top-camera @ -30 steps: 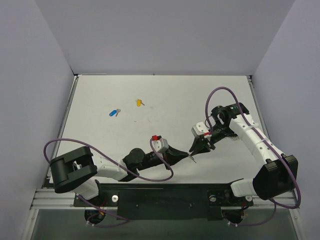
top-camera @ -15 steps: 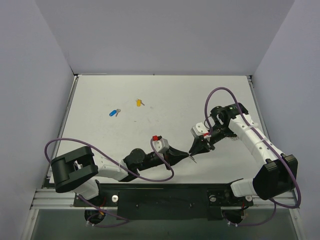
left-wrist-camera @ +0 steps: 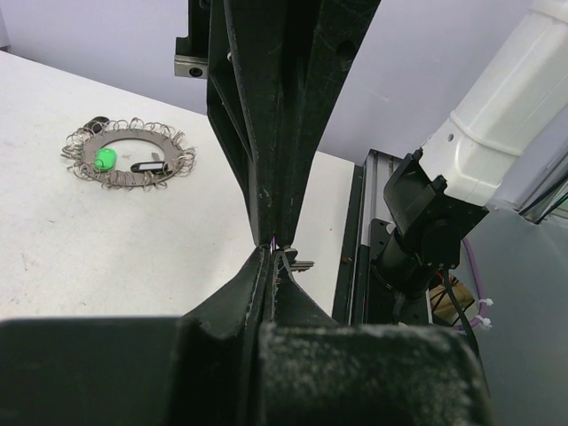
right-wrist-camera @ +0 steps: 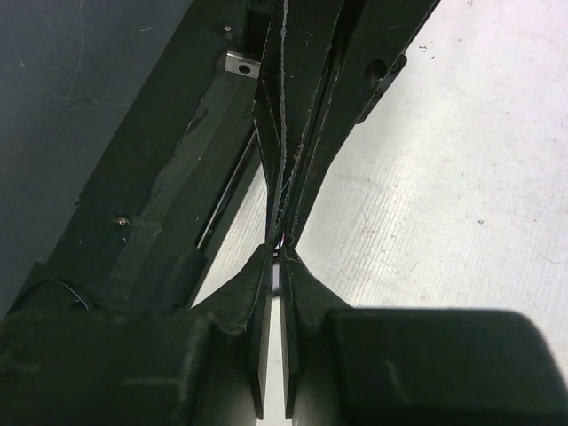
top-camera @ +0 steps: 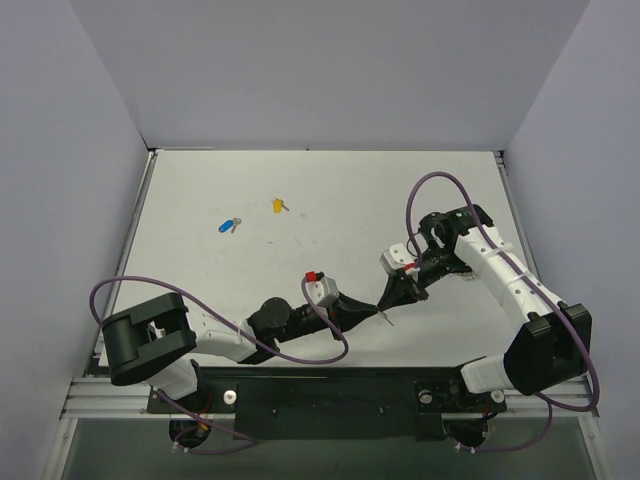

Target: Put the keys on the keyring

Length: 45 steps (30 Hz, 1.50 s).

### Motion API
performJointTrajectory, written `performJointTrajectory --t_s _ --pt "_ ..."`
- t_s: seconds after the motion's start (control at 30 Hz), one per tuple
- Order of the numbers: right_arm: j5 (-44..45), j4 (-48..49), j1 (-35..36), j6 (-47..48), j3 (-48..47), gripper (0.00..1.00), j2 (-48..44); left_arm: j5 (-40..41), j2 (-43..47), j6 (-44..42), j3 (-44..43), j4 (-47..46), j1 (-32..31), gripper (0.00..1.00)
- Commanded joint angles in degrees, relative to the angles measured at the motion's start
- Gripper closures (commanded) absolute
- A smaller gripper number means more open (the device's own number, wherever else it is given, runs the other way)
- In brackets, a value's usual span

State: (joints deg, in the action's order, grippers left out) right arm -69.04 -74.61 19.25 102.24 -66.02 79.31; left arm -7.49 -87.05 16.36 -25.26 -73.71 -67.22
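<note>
On the desk (top-camera: 330, 180), my left end effector (top-camera: 372, 313) and right end effector (top-camera: 388, 303) met tip to tip, well apart from the blue key (top-camera: 229, 226) and yellow key (top-camera: 279, 206) lying loose. The left was pinched together on a tiny silver piece (top-camera: 386, 319). The right stood nearly together, its grip unclear to me. Any misalignment between us could have flicked that piece away.

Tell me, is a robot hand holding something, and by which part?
The left gripper pinches what looks like a tiny silver key between its tips; which end is hidden. The right gripper meets it tip-to-tip.
</note>
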Motion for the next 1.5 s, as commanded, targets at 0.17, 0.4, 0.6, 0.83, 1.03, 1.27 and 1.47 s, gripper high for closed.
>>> performJointTrajectory --t_s 0.17,0.4,0.6,0.83,1.03,1.27,1.47 --pt "-2.86 -15.04 0.71 -0.11 -0.34 1.00 0.58 0.19 1.09 0.87 -2.43 -11.98 -0.54 1.00" --pt "-2.42 -14.87 0.62 -2.12 -0.95 1.00 1.02 -1.04 1.96 3.32 -1.55 -11.63 -0.54 0.74" --pt "-1.81 -14.43 0.62 -3.53 -1.13 1.00 1.64 0.28 7.05 2.98 0.73 -6.38 -0.54 0.52" --pt "-0.23 -11.71 0.71 -8.18 -1.48 1.00 2.25 2.82 18.56 -2.03 -0.05 18.27 -0.37 0.40" --pt "3.98 -4.77 1.14 -20.47 -2.36 1.00 1.55 3.44 20.69 -4.84 -7.87 38.96 -0.54 0.45" --pt "11.99 5.52 2.29 -37.18 -2.10 1.00 -0.64 1.16 15.68 -3.71 -14.20 43.83 -0.63 0.59" --pt "12.35 6.23 2.38 -38.08 -1.92 1.00 -0.91 -0.95 10.50 -0.46 -16.23 41.38 -0.63 0.62"
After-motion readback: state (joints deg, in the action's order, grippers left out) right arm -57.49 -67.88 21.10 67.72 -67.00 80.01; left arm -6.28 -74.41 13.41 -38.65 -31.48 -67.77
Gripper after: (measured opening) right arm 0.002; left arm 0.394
